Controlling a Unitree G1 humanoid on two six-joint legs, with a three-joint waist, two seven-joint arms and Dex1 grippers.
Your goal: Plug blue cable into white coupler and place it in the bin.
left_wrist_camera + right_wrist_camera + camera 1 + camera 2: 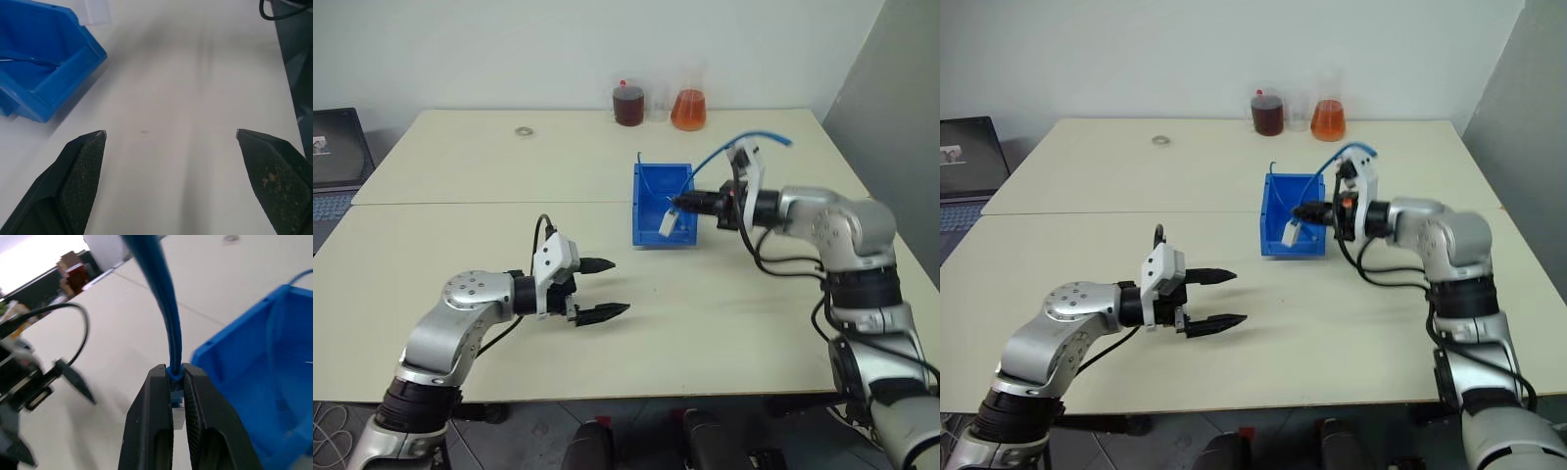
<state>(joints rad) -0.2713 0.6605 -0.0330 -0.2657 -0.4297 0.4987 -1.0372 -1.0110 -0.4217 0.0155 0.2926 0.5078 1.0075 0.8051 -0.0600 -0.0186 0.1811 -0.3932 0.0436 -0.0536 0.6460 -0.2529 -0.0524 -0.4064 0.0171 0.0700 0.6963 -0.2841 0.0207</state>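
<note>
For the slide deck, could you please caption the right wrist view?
Right gripper shut on the blue cable beside the bin, above the table.

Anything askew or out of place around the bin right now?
Nothing spilled or damaged. The bin sits upright on the table. The right gripper is shut on the blue cable, with the white coupler hanging below over the bin. The left gripper is open and empty.
</note>
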